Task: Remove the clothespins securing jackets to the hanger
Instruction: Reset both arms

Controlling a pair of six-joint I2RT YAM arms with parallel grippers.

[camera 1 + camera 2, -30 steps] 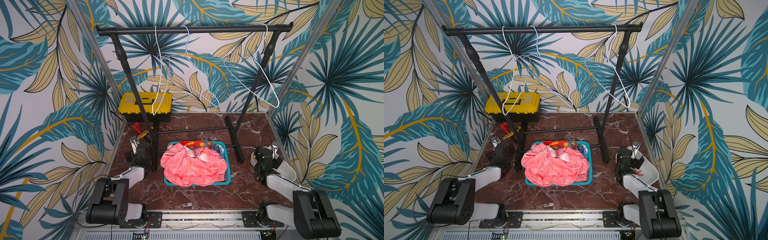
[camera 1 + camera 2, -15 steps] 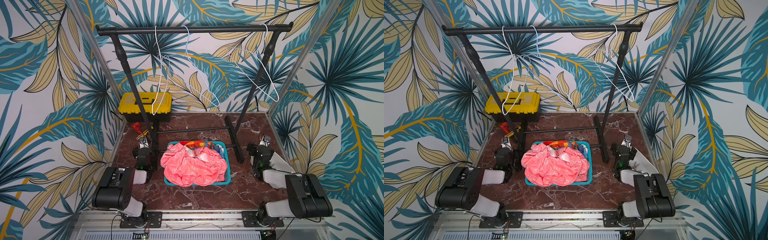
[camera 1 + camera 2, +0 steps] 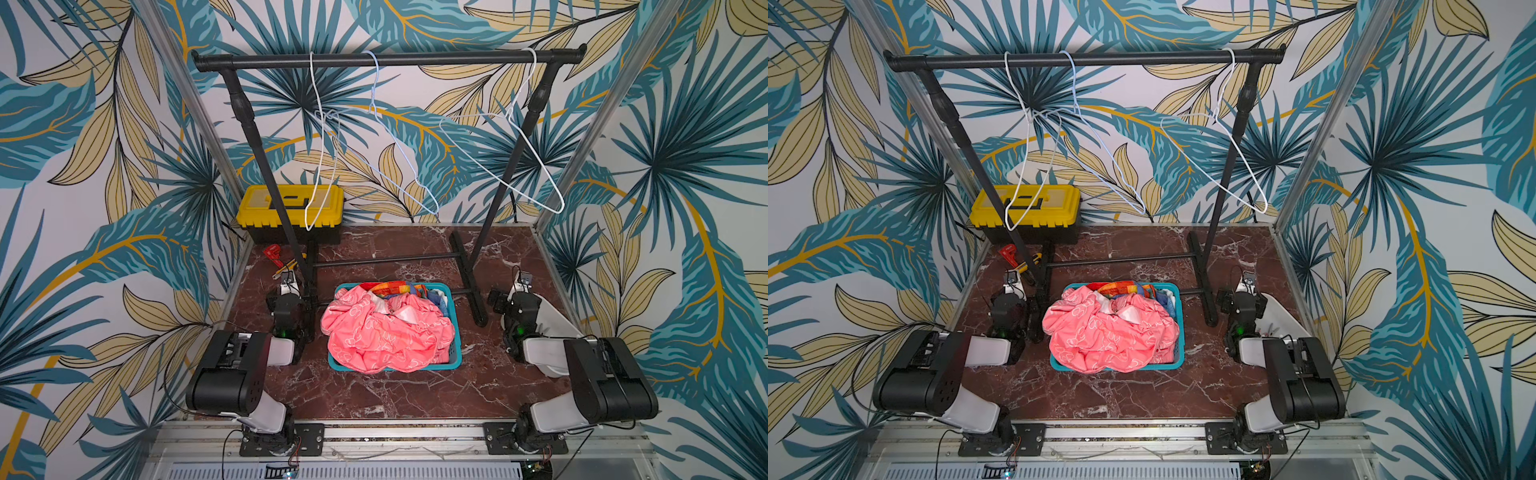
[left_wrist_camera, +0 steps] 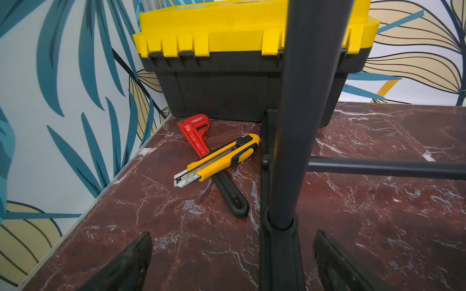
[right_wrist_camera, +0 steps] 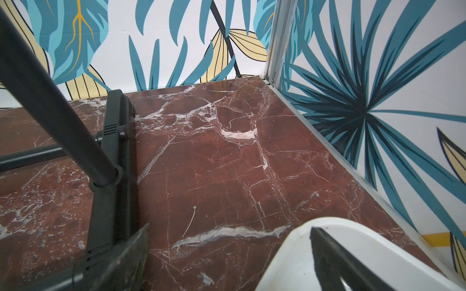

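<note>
Leaf-patterned walls close in a red-brown marble table (image 3: pixel 395 395) on three sides, with thin metal strips along the table's edges. A black clothes rack (image 3: pixel 415 58) spans most of the table's width near the back; its two long feet run front to back. Three white wire hangers (image 3: pixel 320 166) hang bare on its rail.

Both arms are folded low at the front corners. Between them a teal basket (image 3: pixel 455 353) sits with its back end between the rack's feet. The jackets (image 3: pixel 386 332) are heaped inside, the pink one on top and spilling over the rim, and a rainbow-striped one shows at the back. The clothespins cannot be made out in any view.

A yellow toolbox (image 3: pixel 291 203) stands against the back wall at the left. A white tray (image 5: pixel 378 252) lies by the right edge.

Bare marble lies open in front of the basket, and also between the rack's right foot and the right wall.

The left gripper (image 4: pixel 232 234) has its jaws wide apart and holds nothing; the rack's left foot runs in line with the gap. The right gripper (image 5: pixel 229 228) is also spread and unloaded, one finger by the right foot, one over the tray.

A red wrench (image 4: pixel 196 136) lies beside the left foot, a yellow utility knife (image 4: pixel 219 158) across it.
</note>
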